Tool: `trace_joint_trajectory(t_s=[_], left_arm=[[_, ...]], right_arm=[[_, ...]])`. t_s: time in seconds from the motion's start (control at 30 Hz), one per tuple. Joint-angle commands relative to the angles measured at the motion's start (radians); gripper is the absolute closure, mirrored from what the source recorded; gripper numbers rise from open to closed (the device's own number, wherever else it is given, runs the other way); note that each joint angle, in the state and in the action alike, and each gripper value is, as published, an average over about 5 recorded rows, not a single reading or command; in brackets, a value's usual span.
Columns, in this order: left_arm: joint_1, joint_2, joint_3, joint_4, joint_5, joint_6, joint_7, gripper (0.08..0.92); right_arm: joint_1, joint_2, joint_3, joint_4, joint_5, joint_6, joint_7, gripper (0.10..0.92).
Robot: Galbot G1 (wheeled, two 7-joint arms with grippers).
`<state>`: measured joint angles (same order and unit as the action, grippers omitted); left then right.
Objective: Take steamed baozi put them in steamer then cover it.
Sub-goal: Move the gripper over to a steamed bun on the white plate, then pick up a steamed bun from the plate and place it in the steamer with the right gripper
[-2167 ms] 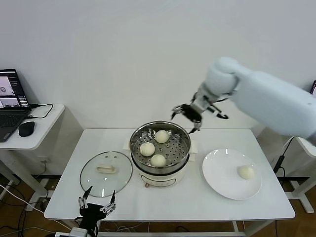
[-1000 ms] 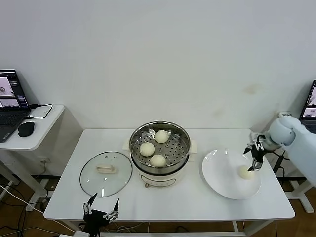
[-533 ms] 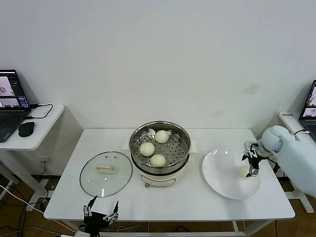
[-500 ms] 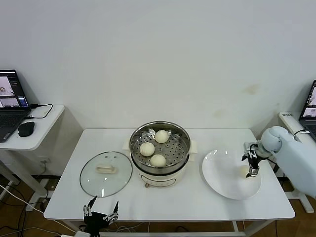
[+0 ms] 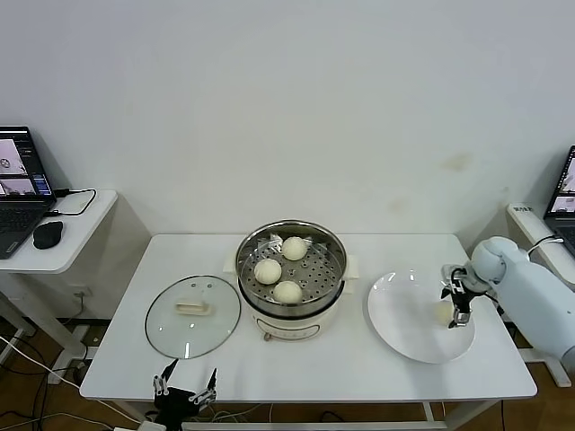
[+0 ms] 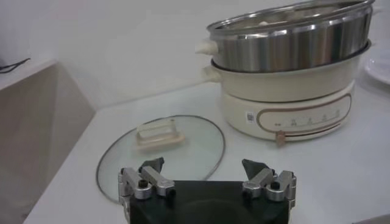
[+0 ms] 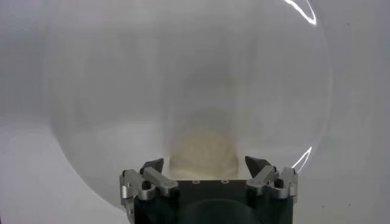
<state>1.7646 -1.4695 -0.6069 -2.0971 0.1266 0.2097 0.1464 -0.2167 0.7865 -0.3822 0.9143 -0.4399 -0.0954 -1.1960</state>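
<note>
Three baozi [image 5: 286, 268] lie on the perforated tray inside the steel steamer [image 5: 291, 277] at the table's middle. The steamer also shows in the left wrist view [image 6: 286, 61]. The last baozi [image 7: 203, 156] sits on the white plate [image 5: 409, 328] at the right. My right gripper [image 5: 458, 305] is open, right over that baozi, with a finger on each side of it and not closed on it. The glass cover [image 5: 192, 314] with its cream handle lies flat on the table left of the steamer, also seen in the left wrist view [image 6: 160, 146]. My left gripper [image 5: 184, 388] is open at the table's front edge.
A side table [image 5: 54, 238] with a laptop and a mouse stands at the far left. The white wall is close behind the table. Bare tabletop [image 5: 314, 364] lies in front of the steamer.
My right arm swung from above the steamer over to the plate and came down onto the last baozi. My left gripper sank slightly at the front edge.
</note>
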Motion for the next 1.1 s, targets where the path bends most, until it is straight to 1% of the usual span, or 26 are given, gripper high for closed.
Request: trace_joint_trajectory(t_s=[0.03,0.27,0.33,0.5,0.6,0.7,0.8,0.97,1.1], left_arm=[[0.000,0.000,0.001,0.002,0.001,0.000,0.000,0.177],[0.001,-0.006,0.004,0.001,0.017,0.000,-0.001,0.177],[0.002,-0.007,0.005,0.000,0.018,0.000,-0.001,0.177],[0.002,-0.008,0.005,-0.003,0.019,0.000,-0.001,0.177],[0.000,-0.008,0.005,-0.003,0.019,0.000,-0.002,0.177],[-0.002,-0.008,0.008,-0.003,0.019,-0.001,-0.003,0.177],[-0.005,-0.009,0.011,-0.004,0.018,-0.001,-0.004,0.177],[-0.015,-0.009,0.009,-0.005,0.030,-0.003,-0.006,0.177],[-0.018,-0.008,0.002,-0.011,0.031,-0.004,-0.008,0.177]], right_arm=[[-0.002,0.011,0.003,-0.021,-0.013,0.006,0.009,0.202],[0.002,0.010,0.001,-0.018,-0.011,0.004,0.005,0.207],[0.004,0.011,0.001,-0.019,-0.009,0.003,0.004,0.232],[0.012,0.000,-0.005,-0.004,0.000,-0.005,-0.002,0.354],[0.019,-0.017,-0.013,0.019,0.014,-0.022,-0.008,0.389],[0.037,-0.041,-0.028,0.054,0.042,-0.044,-0.018,0.396],[0.083,-0.071,-0.069,0.108,0.102,-0.077,-0.030,0.397],[0.235,-0.105,-0.199,0.224,0.231,-0.141,-0.061,0.397],[0.379,-0.089,-0.288,0.296,0.307,-0.186,-0.094,0.397]])
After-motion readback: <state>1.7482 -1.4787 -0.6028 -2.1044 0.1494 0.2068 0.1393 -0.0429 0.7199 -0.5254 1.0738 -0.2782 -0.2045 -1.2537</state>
